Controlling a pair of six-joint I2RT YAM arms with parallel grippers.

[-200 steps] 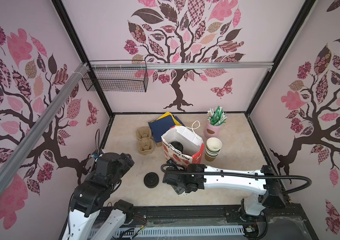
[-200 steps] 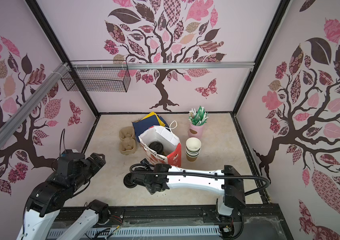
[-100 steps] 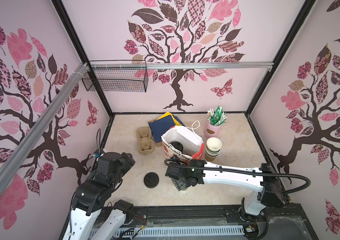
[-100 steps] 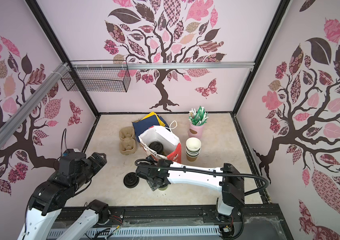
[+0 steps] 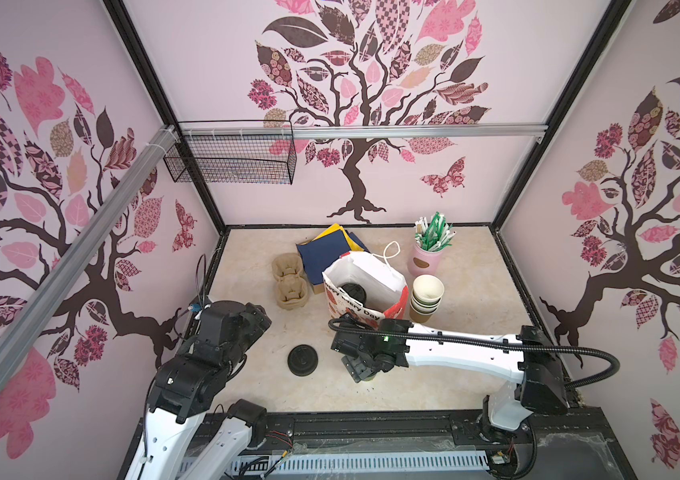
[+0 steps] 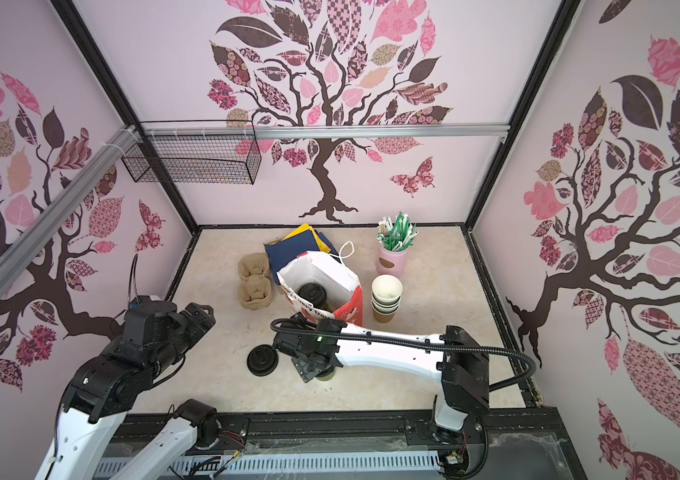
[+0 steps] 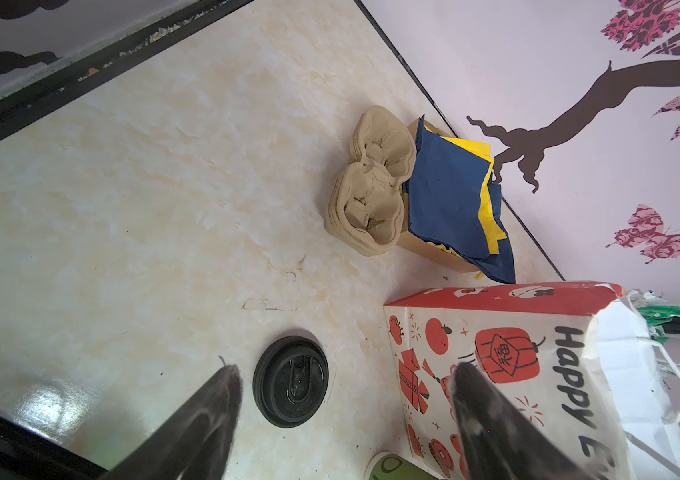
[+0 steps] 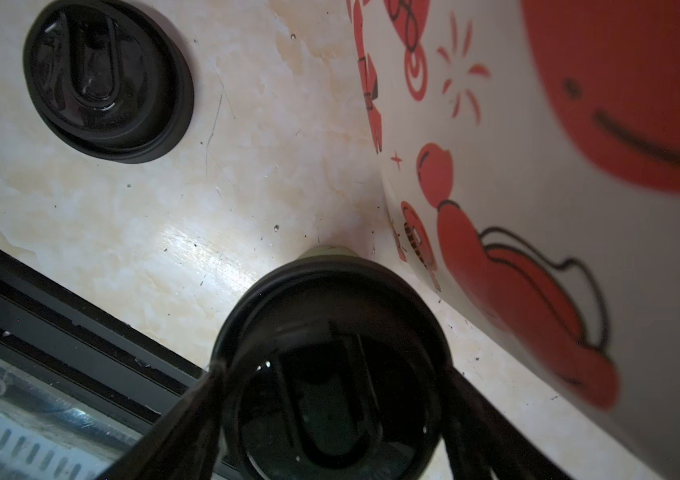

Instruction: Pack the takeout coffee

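One cup [image 5: 351, 293] sits in the bag [image 5: 375, 272]; the other cup [image 8: 326, 252] stands on the table [image 8: 164, 208] just beside it. The right gripper [image 8: 334, 370] straddles its lid [image 8: 330, 316], jaws wide; we cannot tell contact. The left gripper [image 7: 344, 370] gapes, empty. We advise closing squarely, then lifting straight.

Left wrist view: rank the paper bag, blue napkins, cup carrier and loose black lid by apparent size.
1. paper bag
2. blue napkins and cup carrier: too alike to rank
3. loose black lid, though nearer the camera
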